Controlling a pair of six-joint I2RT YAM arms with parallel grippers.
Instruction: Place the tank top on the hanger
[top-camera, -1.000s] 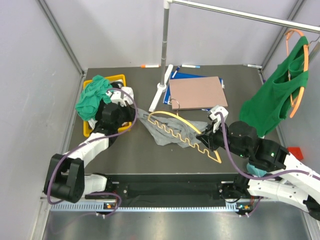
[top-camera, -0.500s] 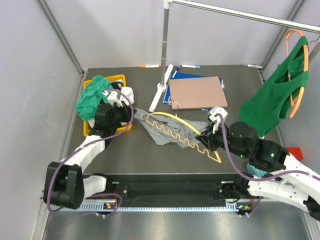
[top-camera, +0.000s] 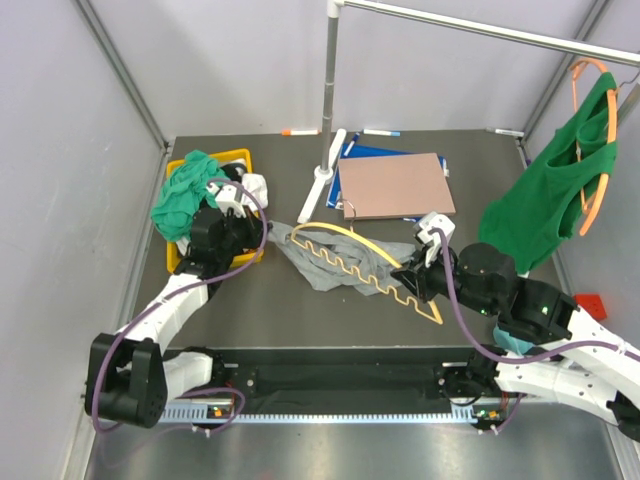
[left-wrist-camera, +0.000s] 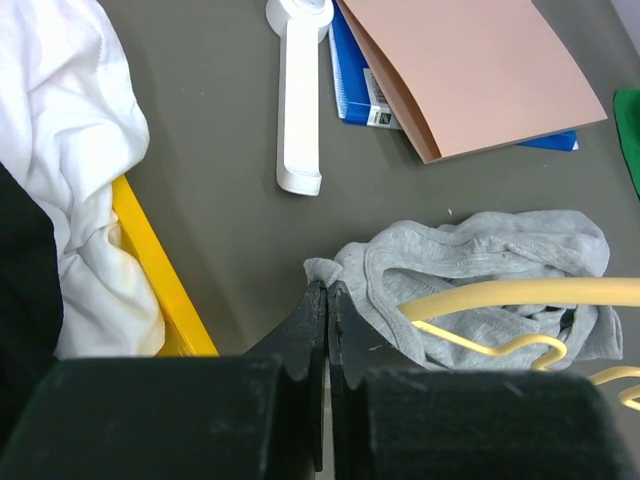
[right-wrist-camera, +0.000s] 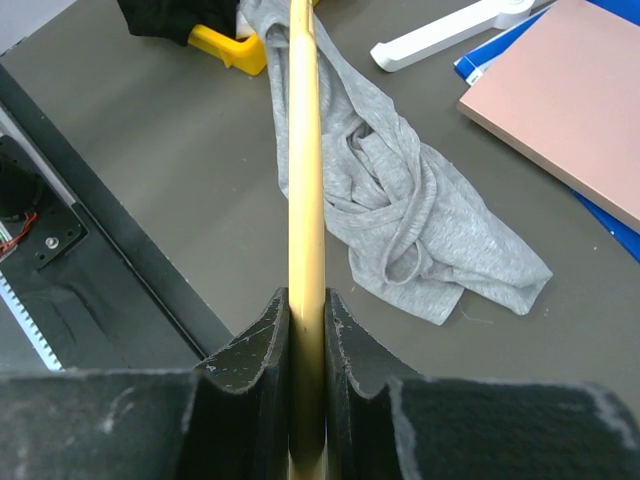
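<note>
The left tool (left-wrist-camera: 327, 300) is closed tight, pinching a corner of the grey tank top (left-wrist-camera: 480, 255), which lies crumpled near the middle of the table (top-camera: 250, 310). The right tool (right-wrist-camera: 305, 310) is clamped on the pale yellow hanger (right-wrist-camera: 305, 150), which stretches over the top

Two hangers: the pale yellow hanger (top-camera: 350, 230) at centre, an orange hanger (top-camera: 600, 180) upper right. Two tops – grey tank top (top-camera: 325, 272), green tank top (top-camera: 540, 210). One yellow bin (top-camera: 240, 155). Four markers (top-camera: 300, 131) (top-camera: 381, 131) (top-camera: 505, 131).
</note>
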